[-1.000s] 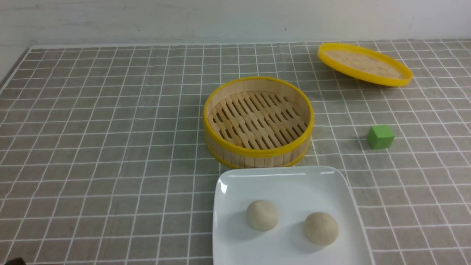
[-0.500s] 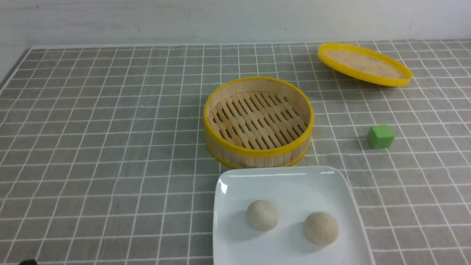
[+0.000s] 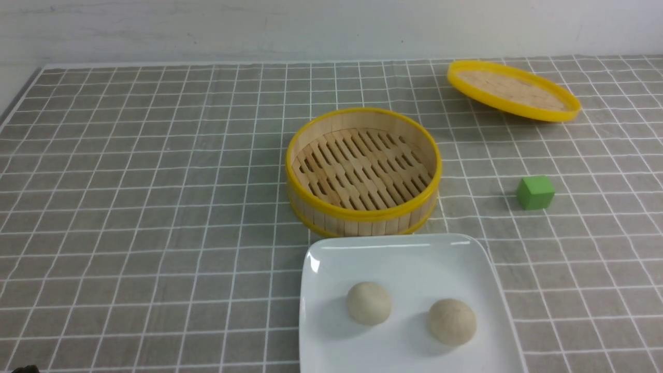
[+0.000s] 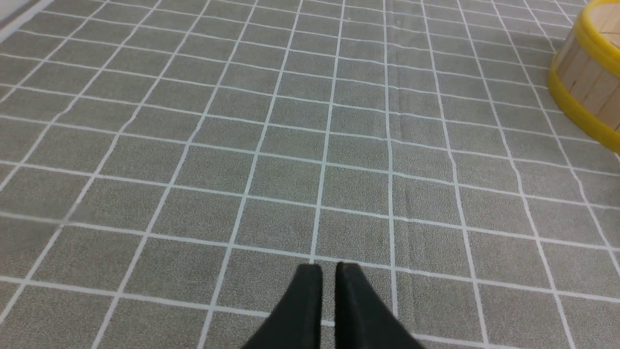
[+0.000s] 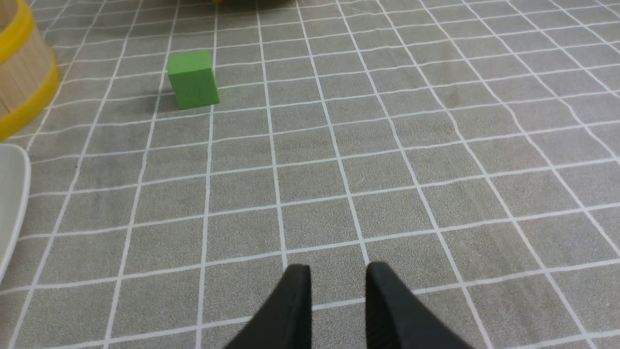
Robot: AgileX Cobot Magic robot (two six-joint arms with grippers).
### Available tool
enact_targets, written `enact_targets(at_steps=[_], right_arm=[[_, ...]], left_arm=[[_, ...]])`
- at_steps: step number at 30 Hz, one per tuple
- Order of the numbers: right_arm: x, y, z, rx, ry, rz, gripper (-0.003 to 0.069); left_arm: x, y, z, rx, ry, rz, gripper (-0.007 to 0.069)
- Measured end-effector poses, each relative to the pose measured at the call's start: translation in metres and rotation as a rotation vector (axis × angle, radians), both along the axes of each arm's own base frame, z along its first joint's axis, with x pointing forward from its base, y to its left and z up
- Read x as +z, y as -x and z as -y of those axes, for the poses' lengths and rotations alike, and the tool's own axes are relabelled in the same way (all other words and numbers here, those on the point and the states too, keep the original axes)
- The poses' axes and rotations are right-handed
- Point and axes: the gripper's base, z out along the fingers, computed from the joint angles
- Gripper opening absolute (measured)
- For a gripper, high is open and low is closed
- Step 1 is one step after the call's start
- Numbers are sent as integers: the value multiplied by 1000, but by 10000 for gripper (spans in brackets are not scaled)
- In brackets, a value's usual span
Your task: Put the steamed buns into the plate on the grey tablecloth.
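Two cream-white steamed buns [image 3: 369, 303] [image 3: 451, 321] lie side by side in the white square plate [image 3: 393, 248], which rests on the grey tablecloth [image 3: 155, 207] at the near edge of the front view. My left gripper [image 4: 328, 271] hovers over bare cloth to the left of the steamer, shut to a thin slit, with nothing in it. Over bare cloth to the right of the plate, my right gripper [image 5: 338, 271] is open and empty, and the plate's rim [image 5: 12, 203] shows at the edge of its view. Neither gripper touches a bun.
An empty bamboo steamer [image 3: 362, 215] with a yellow rim stands just behind the plate. Its yellow-rimmed lid [image 3: 513, 90] lies tilted at the far right. A green cube [image 3: 535, 192] sits to the right of the steamer, ahead of my right gripper.
Buns, plate, steamer, lid and cube have stayed put in the front view. Only a dark bit at the bottom left edge has shifted slightly.
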Motion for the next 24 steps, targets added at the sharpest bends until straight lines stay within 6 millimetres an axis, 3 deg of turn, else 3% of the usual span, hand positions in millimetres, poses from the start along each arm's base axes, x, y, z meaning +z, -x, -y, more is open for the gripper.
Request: enact_targets(at_steps=[24], right_arm=[[0,0,0,0,0,0,223]], left_arm=[[0,0,0,1,4,0,88]])
